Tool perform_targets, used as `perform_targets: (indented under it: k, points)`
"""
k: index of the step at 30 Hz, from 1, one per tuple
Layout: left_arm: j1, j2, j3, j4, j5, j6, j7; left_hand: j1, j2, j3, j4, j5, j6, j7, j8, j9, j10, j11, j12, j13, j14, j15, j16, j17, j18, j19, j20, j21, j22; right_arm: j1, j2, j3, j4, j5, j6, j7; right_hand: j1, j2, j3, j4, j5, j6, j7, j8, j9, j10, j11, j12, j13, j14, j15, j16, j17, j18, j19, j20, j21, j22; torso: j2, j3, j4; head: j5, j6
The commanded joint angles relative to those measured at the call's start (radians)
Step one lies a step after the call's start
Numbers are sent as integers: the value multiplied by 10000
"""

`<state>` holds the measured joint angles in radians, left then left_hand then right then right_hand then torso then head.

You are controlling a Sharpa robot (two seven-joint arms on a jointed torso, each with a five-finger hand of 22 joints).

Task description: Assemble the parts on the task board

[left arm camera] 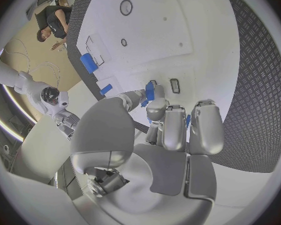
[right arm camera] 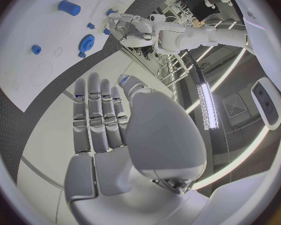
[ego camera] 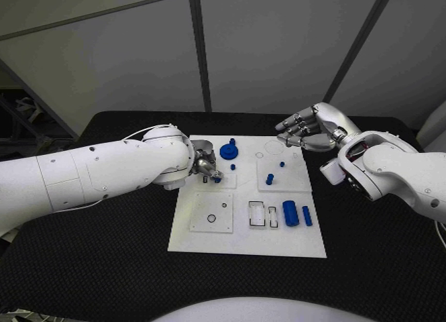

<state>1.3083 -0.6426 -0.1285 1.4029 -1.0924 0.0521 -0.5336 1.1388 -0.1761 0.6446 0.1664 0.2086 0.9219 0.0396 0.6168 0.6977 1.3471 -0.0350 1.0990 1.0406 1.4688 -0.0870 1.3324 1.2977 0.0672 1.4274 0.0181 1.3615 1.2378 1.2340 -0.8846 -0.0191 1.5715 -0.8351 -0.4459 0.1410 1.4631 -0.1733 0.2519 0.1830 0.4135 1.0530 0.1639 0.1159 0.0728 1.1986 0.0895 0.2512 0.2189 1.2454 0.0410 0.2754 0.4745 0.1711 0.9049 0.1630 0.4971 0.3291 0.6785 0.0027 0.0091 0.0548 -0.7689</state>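
Note:
The white task board (ego camera: 281,243) lies mid-table. My left hand (ego camera: 205,165) hovers over its far left section, pinching a small blue part (left arm camera: 150,91) between thumb and a finger, just above a small rectangular slot (left arm camera: 174,85). My right hand (ego camera: 310,127) hangs above the board's far right corner, fingers together, holding nothing. A blue gear (ego camera: 229,150) stands near the far edge, a blue peg (ego camera: 269,178) in the right section, and a blue cylinder (ego camera: 290,213) with a thinner blue pin (ego camera: 306,215) lie near the right edge. The gear (right arm camera: 87,42) also appears in the right wrist view.
The board carries round holes (ego camera: 212,219) and rectangular cut-outs (ego camera: 255,213) in its near sections. Black textured table (ego camera: 377,241) surrounds the board on all sides. Grey wall panels stand behind the table.

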Motion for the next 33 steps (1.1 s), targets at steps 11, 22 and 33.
perform_targets:
  k: [11,22,33]
  points:
    - [-16,-63,-34,-2,-240,557,-117,9,88,1551,-1563,29,-94,-17,51,20,17,-15,-7,-51,353,-66,-35,5,25,53,-15,44,8,19,3,8,16,-24,102,39,-104,34,17,-36,32,-36,55,-54,-6,-18,41,-58,-9,65,26,-63,17,103,52,24,-48,-9,5,-1,-2,17,-13]
    - [-15,-40,-34,22,-272,699,-133,-14,99,1563,-1575,28,-106,-16,69,37,19,-15,5,-44,354,-67,-33,9,21,61,-16,58,33,19,14,8,10,-26,110,31,-104,34,17,-36,32,-36,55,-54,-6,-18,41,-58,-9,65,26,-63,17,103,52,24,-48,-9,7,4,-9,26,-17]
    - [-15,12,-34,4,-213,899,-129,-1018,81,1283,-1316,84,44,-166,288,148,121,-112,241,91,363,-129,-29,30,-4,113,-52,139,199,19,-3,8,10,-26,107,8,-104,34,17,-36,32,-36,55,-54,-6,-18,41,-58,-9,65,26,-63,17,103,52,24,-48,-9,11,6,5,-9,-38]
